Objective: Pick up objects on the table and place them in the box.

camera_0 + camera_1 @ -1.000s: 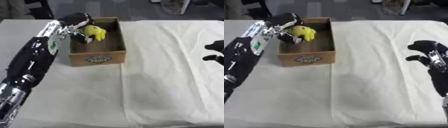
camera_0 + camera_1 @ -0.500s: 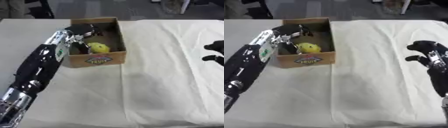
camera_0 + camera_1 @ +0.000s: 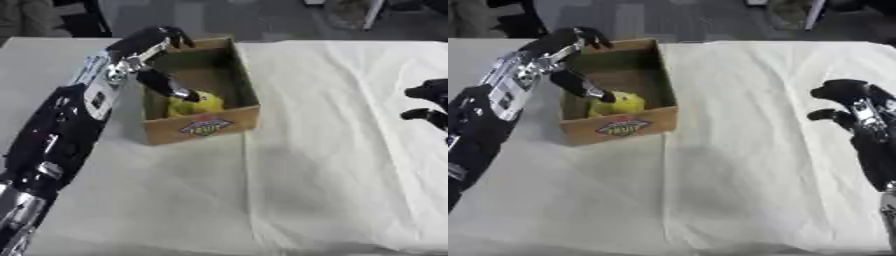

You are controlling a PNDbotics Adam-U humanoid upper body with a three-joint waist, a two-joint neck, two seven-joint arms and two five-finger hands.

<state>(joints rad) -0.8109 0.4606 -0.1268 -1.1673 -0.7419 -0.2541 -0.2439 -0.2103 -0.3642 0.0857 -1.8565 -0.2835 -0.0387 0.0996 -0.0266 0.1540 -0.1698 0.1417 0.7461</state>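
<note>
left hand (image 3: 149, 50) over box (image 3: 203, 127), yellow object (image 3: 197, 103) inside

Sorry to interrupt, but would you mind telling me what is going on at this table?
The robot's left hand hangs open over the brown cardboard box, where a yellow soft object already lies near the front wall. Its right hand idles at the right, above the white tablecloth.

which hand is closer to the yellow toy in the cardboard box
Left. The left hand is over the cardboard box, above the yellow toy; the right hand hangs far across the table.
</note>
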